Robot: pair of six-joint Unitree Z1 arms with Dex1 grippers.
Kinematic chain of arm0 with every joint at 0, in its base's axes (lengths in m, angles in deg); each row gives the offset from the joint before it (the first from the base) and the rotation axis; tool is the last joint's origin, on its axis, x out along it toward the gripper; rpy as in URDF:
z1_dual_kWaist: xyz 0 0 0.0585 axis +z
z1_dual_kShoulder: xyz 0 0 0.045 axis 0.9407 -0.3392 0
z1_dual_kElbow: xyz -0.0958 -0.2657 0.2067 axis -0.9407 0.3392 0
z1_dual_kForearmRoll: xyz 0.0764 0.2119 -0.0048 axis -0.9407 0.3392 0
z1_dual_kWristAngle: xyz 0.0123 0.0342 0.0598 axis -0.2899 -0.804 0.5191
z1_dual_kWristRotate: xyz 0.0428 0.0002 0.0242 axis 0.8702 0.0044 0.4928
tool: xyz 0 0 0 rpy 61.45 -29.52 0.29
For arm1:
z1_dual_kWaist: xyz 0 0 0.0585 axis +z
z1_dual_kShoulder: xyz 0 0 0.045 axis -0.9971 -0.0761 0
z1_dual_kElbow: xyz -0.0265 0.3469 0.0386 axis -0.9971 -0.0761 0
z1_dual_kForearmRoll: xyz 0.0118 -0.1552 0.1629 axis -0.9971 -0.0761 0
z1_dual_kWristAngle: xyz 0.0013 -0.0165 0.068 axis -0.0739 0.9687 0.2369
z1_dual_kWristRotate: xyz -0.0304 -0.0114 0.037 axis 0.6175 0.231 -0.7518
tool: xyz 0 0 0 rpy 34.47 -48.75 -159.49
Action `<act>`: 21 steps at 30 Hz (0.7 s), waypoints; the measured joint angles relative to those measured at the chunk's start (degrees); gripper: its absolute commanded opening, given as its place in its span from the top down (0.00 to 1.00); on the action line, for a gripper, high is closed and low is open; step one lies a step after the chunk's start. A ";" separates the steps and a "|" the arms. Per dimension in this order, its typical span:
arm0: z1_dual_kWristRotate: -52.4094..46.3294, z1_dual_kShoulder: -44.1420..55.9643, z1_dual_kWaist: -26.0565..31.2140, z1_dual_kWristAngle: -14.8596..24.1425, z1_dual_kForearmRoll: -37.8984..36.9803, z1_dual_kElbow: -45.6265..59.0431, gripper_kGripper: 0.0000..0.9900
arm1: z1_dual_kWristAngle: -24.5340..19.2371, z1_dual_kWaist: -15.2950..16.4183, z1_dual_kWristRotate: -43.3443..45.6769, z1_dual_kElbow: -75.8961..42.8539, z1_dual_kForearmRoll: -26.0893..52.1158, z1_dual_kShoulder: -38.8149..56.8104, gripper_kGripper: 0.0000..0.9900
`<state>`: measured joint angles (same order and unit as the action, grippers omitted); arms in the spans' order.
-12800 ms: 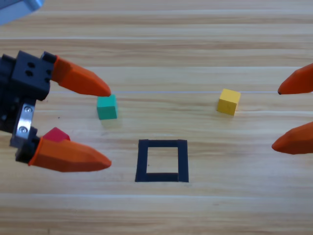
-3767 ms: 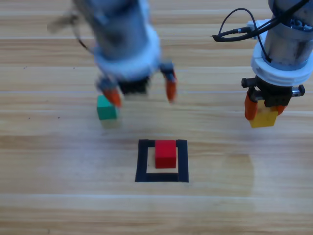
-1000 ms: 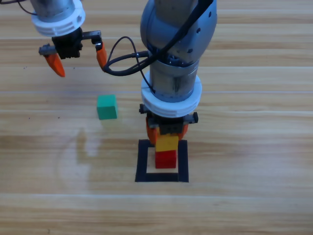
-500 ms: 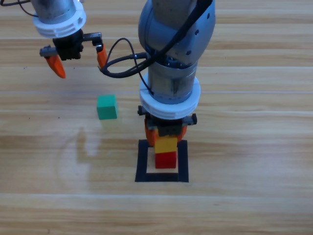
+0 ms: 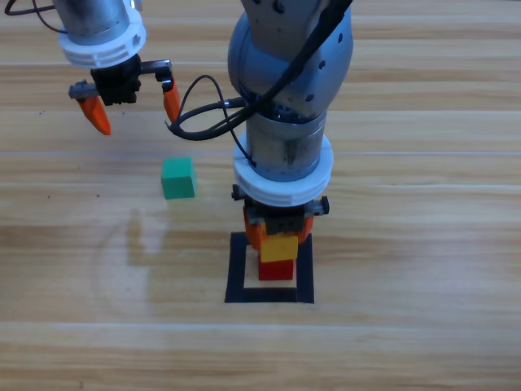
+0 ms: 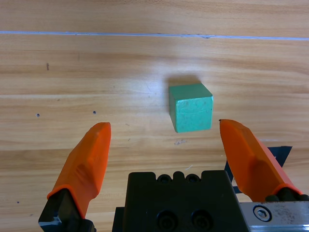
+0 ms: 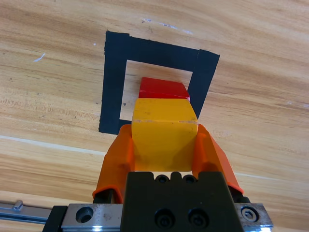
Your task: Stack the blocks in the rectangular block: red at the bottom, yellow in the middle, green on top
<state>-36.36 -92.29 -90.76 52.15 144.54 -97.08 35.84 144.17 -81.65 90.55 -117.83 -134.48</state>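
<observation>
So the right gripper point(image 5: 279, 236) is down in the middle of the high view, a bit below centre, with its jaws clamped on the yellow cube point(image 5: 279, 247). The wrist view makes that really clear: the yellow cube point(image 7: 164, 133) is squeezed between the two orange jaws, one on each side. It's sitting right over the red cube point(image 5: 276, 270), and the red cube is inside the black tape square point(image 5: 234, 269) in the lower middle of the frame. From the right wrist view only a strip of the red cube point(image 7: 163, 89) pokes out past the top edge of the yellow one, with the tape square point(image 7: 112, 87) framing it. Whether yellow is actually resting on red or just a hair above it, I can't tell from these shots.

The green cube point(image 5: 177, 177) is off on its own on the wooden counter point(image 5: 423, 204), left of centre, up and to the left of the tape square and well apart from the stack.

The left gripper point(image 5: 132, 107) is in the upper left of the frame, above the green cube in the picture, jaws spread wide with nothing in them. Its wrist view looks down at the green cube point(image 6: 190, 107), which sits on the counter a little right of centre, closer to the right-hand jaw, not touching either one.
</observation>
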 measured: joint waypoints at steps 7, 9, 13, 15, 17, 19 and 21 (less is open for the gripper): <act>0.00 -0.08 0.00 0.00 -0.02 0.00 0.03 | -0.06 0.03 0.00 0.00 -0.01 -0.33 0.00; 0.00 -0.09 0.00 0.00 -0.02 0.00 0.03 | -0.17 0.03 0.00 0.00 -0.01 -0.33 0.00; -0.60 -0.08 0.00 0.15 -0.03 -0.35 0.03 | -1.60 0.04 0.17 0.19 -0.01 -0.06 0.00; -2.36 -0.09 -0.05 0.51 -0.03 -1.50 0.04 | -3.60 0.08 0.17 0.21 -0.01 1.08 0.00; -3.49 -0.09 -0.17 0.65 -0.04 -3.00 0.04 | -5.12 0.17 0.52 0.25 -0.02 3.10 0.00; -5.12 -0.11 -0.71 0.68 -0.06 -4.26 0.04 | -7.08 0.47 1.36 0.11 -0.01 7.48 0.00; -5.81 -0.33 -1.78 1.29 -0.06 -4.68 0.04 | -8.73 0.90 3.99 -0.58 -0.01 12.63 0.00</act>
<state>-42.18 -92.63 -92.53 53.44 144.48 -101.75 27.12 145.08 -77.66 89.97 -117.84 -121.85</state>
